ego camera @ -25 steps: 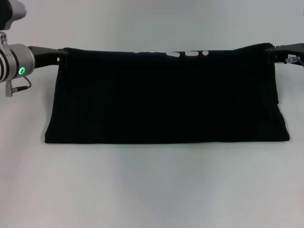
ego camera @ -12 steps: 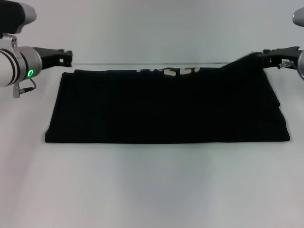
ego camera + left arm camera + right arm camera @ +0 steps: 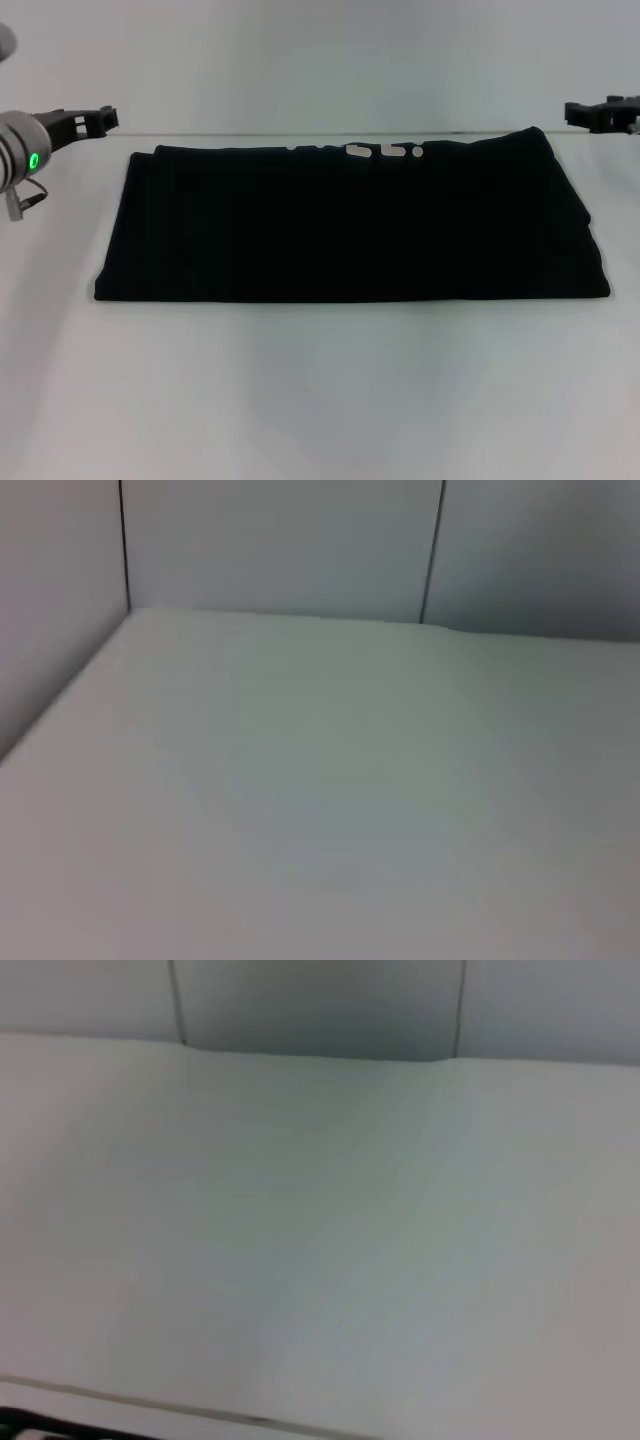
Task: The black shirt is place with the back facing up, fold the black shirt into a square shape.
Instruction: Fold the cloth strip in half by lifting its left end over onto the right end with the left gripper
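1. We see the black shirt (image 3: 350, 225) lying flat on the white counter (image 3: 320, 400), folded into a wide band that runs across the middle and reaches close to the counter's far edge.
2. Along the shirt's far edge, a little right of centre, small bits of white lettering (image 3: 385, 151) peek out from the fold.
3. The shirt's near edge is straight; its right end flares out slightly toward the near right corner of the band.
4. Our left gripper (image 3: 95, 120) hangs near the far left corner of the counter, just beyond the shirt's far left corner and clear of the cloth; we cannot tell how its fingers stand.
5. Our right gripper (image 3: 590, 113) hangs near the far right corner, apart from the shirt; its fingers cannot be made out either.
6. Both wrist views show mostly bare counter and wall panels.
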Controlling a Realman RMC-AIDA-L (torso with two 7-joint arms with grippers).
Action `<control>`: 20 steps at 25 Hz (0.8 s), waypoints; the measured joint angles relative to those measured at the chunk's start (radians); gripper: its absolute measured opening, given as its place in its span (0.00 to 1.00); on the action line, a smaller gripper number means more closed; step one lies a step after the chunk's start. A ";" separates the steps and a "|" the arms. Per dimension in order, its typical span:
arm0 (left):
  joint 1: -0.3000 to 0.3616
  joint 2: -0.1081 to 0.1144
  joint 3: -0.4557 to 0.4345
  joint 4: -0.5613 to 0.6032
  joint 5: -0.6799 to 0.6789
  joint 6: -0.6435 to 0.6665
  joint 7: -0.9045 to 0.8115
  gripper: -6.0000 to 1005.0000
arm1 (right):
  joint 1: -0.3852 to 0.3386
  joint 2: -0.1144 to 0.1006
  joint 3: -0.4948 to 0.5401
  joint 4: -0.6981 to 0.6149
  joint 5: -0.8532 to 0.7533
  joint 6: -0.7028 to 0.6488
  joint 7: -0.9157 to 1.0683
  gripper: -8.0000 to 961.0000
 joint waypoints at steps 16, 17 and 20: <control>0.123 0.059 -0.058 0.245 -0.072 0.908 -0.096 0.85 | -0.237 -0.078 0.005 -0.205 0.106 -0.666 0.216 0.66; 0.128 0.060 -0.065 0.247 -0.072 0.926 -0.096 0.85 | -0.247 -0.084 0.006 -0.206 0.112 -0.693 0.217 0.66; 0.149 0.063 -0.084 0.253 -0.065 0.969 -0.096 0.85 | -0.272 -0.095 0.012 -0.207 0.114 -0.751 0.224 0.65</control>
